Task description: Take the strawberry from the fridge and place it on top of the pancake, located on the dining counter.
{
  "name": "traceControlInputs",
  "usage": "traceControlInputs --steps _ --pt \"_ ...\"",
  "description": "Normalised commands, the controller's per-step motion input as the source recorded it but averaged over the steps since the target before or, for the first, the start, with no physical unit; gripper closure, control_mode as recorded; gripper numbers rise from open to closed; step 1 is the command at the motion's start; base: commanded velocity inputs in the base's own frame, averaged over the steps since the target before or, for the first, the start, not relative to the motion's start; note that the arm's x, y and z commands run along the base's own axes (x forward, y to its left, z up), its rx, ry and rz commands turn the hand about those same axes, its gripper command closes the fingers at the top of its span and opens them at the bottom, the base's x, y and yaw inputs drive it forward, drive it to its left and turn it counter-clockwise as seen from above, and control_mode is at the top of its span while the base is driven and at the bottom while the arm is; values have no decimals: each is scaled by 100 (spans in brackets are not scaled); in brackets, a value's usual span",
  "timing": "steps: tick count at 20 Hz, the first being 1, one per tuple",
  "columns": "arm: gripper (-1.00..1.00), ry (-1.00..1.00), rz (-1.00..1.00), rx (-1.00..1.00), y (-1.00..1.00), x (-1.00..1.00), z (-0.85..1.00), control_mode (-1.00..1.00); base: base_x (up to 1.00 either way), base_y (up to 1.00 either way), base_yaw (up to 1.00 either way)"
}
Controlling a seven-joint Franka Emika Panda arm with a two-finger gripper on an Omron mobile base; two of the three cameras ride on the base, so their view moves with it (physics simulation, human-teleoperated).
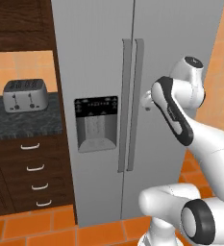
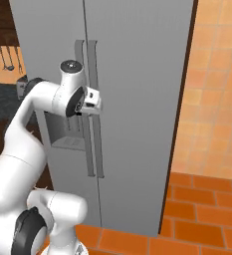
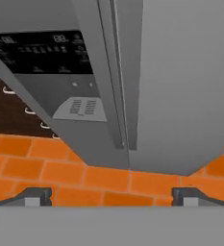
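Note:
The tall grey fridge stands with both doors shut. Its two long handles run down the middle, and the black dispenser panel sits in the left door. My gripper hovers close in front of the right door, beside the handles at mid height. It is open, fingertips wide apart with nothing between them. The strawberry is hidden behind the doors. The pancake and the dining counter are out of view.
A steel toaster sits on a dark speckled counter left of the fridge, above dark wood drawers. An orange tiled wall rises right of the fridge. Orange floor tiles lie below.

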Motion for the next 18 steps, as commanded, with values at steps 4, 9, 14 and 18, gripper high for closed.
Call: traceControlInputs --steps 4,9,14,18 --pt "-100 -18 0 3 -6 16 -4 -100 0 0 0" --pt "-100 -4 -2 -4 0 18 -8 -100 0 0 0" --pt "-100 -17 4 0 -7 21 5 -100 0 0 0" --pt "-100 -10 2 -2 -5 16 22 -100 0 0 0"
